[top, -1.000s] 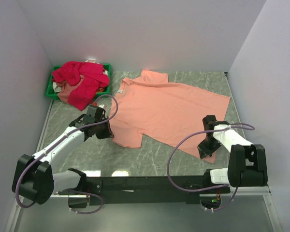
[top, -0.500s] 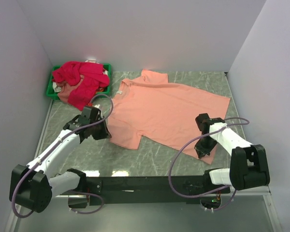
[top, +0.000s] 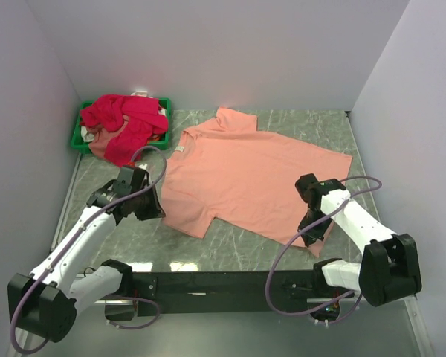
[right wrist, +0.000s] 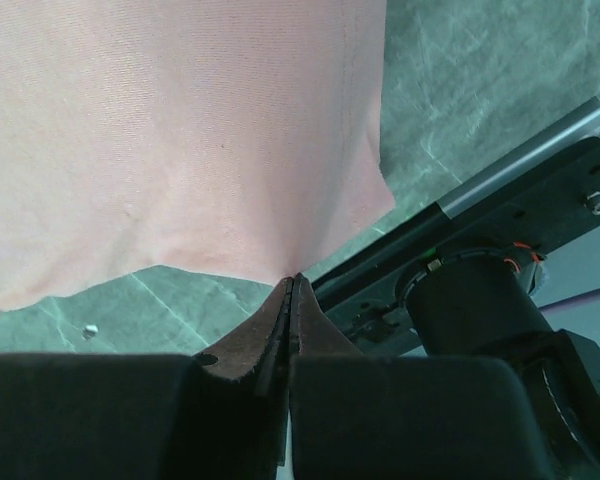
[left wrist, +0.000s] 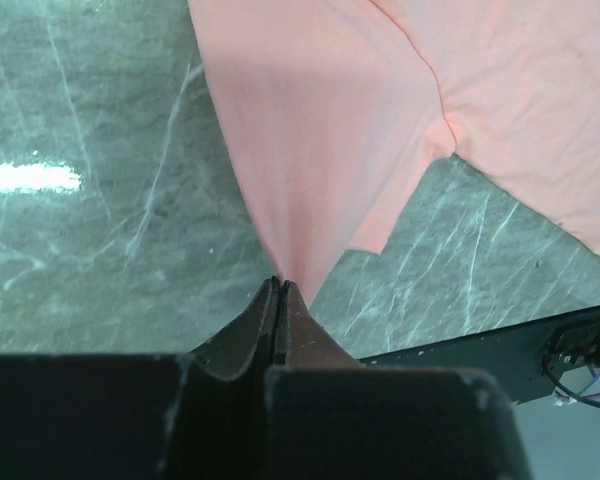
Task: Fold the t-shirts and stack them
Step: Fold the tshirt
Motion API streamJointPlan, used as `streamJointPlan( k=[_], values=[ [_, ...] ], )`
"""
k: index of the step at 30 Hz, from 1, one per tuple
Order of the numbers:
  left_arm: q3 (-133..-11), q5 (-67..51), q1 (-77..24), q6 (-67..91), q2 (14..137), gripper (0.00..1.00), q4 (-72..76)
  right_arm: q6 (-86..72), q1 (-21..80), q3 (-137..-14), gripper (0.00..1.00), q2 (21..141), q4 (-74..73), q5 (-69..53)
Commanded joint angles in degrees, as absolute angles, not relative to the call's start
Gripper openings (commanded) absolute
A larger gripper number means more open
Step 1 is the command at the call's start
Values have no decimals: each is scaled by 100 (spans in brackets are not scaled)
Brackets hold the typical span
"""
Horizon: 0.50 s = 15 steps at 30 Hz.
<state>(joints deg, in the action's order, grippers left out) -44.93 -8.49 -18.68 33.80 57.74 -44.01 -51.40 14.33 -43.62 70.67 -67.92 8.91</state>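
Status check from the remote seat. Salmon t-shirt (top: 253, 175) is spread flat on the counter (top: 238, 249), collar end just beside the green bin (top: 80, 137) and hem end well apart from it. So its long axis runs straight away from the bin across the counter. The crimson shirts (top: 126, 123) are heaped in and over that bin, untouched as far as I can judge.

Left end effector (top: 157, 210) is the one nearer the bin. Its fingers are pressed together on the tip of the sleeve (left wrist: 320, 200), and the wrist view shows the cloth pulled into a little peak right at the tips. Right end effector (top: 312, 234) is at the end far from the bin, also squeezed closed, pinching the hem corner (right wrist: 310, 230) on the same long edge.

What matters for the next move: both pinches sit on one long side, and the whole body of the shirt lies beyond the fingertips, on the side the bin is on. My guess is we're at the first fold, so both arms would lift together and carry that edge across the long axis. The sleeve grip looks thin, so I'd watch for it slipping.
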Motion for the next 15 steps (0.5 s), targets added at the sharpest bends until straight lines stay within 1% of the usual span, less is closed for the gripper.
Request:
streamJointPlan(
  k=[1,9,15],
  values=[
    [-4746,-756,-1846,3296,5529,0,-4790,-5291,1599,-4535,0,6847,-7189,906],
    [-4816,-861,-1846,3357,5247,0,-5308,-5423,1898,-4368,0,6583,-7330,791],
    [-4790,-993,-1846,3445,5247,0,-5230,-5405,1934,-4175,0,6416,-7234,668]
  ],
)
